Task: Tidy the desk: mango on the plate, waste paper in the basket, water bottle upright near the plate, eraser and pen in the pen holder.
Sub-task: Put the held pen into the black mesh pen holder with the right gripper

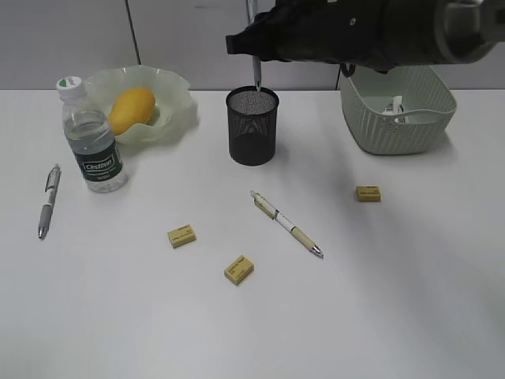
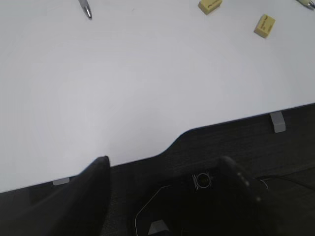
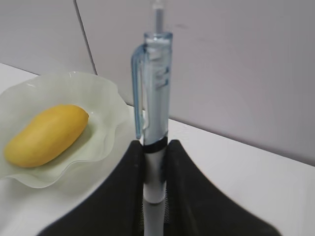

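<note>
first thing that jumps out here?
The right claw, shut on a clear blue pen, holds it upright over the black mesh pen holder at the desk's back middle. Next, the yellow mango in the wavy green plate, back left, beside the upright water bottle.

tabletop (image 1: 410, 300): smooth white, matt | plate (image 1: 180, 110): shiny, glassy green | pen holder (image 1: 252, 130): black wire mesh | water bottle (image 1: 93, 142): clear plastic | mango (image 1: 131, 109): smooth yellow skin

I see a yellow-orange oblong mango (image 1: 131, 110) in a pale green wavy glassy plate (image 1: 180, 106), a black wire-mesh pen holder (image 1: 252, 126), a sage-green woven-look basket (image 1: 394, 122), three tan erasers (image 1: 181, 236)
</note>
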